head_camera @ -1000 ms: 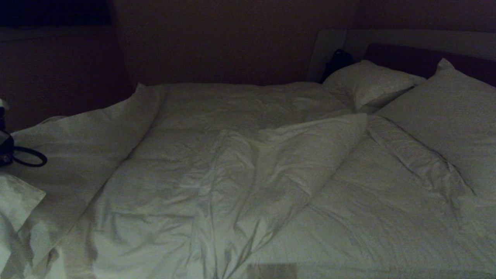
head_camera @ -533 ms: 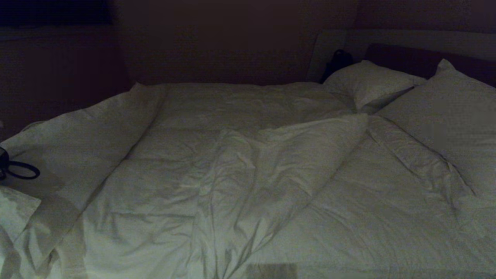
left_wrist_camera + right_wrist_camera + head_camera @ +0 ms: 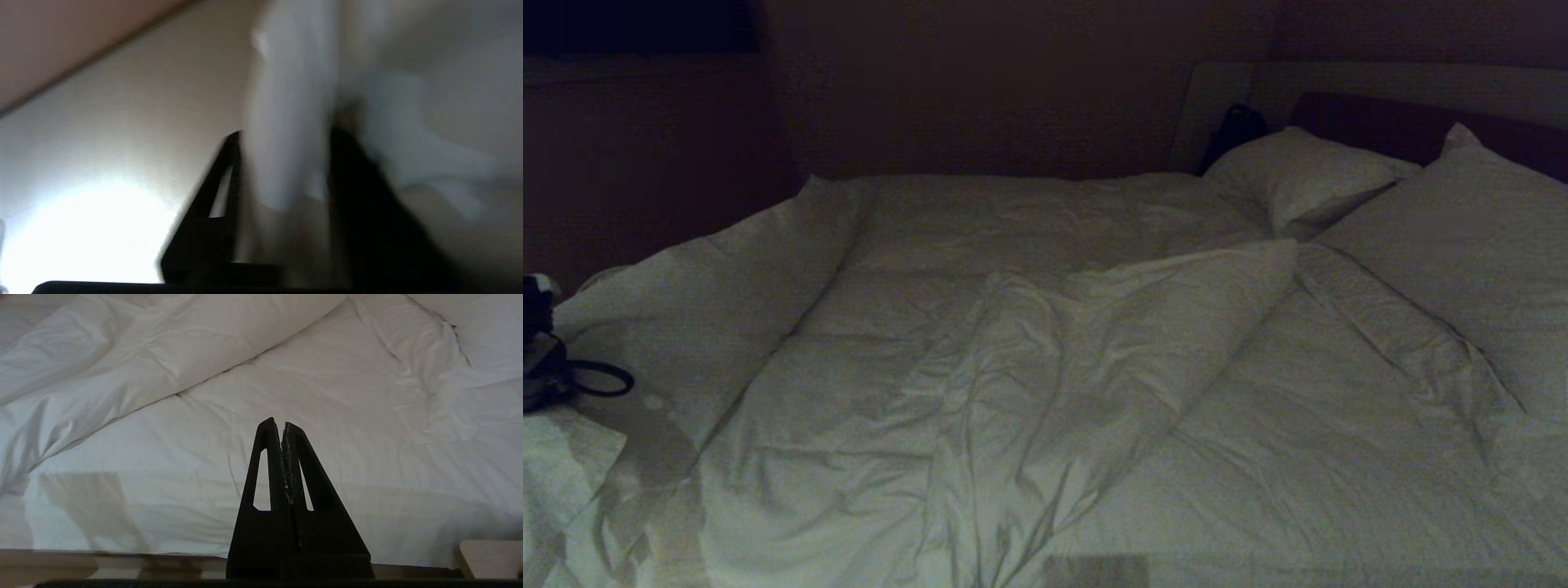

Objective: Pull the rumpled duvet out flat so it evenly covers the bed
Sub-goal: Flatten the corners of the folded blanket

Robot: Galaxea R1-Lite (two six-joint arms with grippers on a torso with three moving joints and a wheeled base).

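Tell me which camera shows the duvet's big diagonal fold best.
Head view: the fold runs whole across the duvet. Right wrist view catches only its lower part; left wrist view shows just blurred white cloth.

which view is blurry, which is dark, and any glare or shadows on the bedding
Head view: dim and murky, the duvet grey-green, wall nearly black. Left wrist view: heavy motion smear, the left gripper and white cloth between its fingers streaked, a blown-out glare patch in one corner. Right wrist view: bright and sharp, the shut right gripper crisp, soft shadows on the duvet near the bed's edge.

duvet [image 3: 1029,367] on bed, pillows [image 3: 1298,175] right
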